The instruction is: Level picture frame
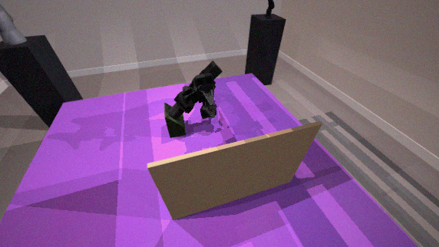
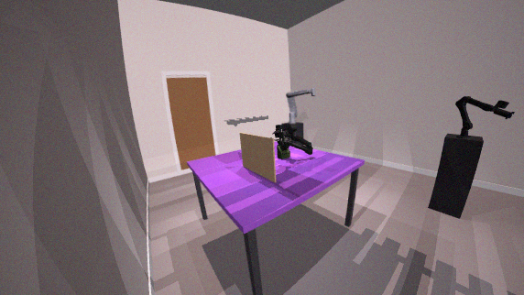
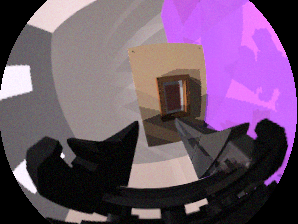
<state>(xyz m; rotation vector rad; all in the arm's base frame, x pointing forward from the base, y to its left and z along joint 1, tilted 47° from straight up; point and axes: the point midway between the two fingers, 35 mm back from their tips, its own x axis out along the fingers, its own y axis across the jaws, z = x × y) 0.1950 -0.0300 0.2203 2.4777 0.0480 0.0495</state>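
The picture frame [image 3: 174, 94], dark brown around a reddish picture, hangs on the tan wall panel in the wrist view. Its edges look close to parallel with the panel's edges, but it is too small to judge the tilt exactly. My gripper [image 3: 157, 122] is open and empty, drawn back from the frame with a clear gap between them. In the top view the gripper [image 1: 209, 109] hangs over the purple table behind the panel [image 1: 234, 172], whose plain back hides the frame. In the exterior view the arm [image 2: 290, 139] stands just right of the panel [image 2: 257, 157].
The arm's base [image 1: 176, 123] sits on the purple table behind the panel. Black pedestals [image 1: 265, 46] [image 1: 34, 77] stand on the floor beyond the table. Another pedestal carrying an arm [image 2: 455, 179] stands to the right, and a brown door [image 2: 190, 121] is in the far wall.
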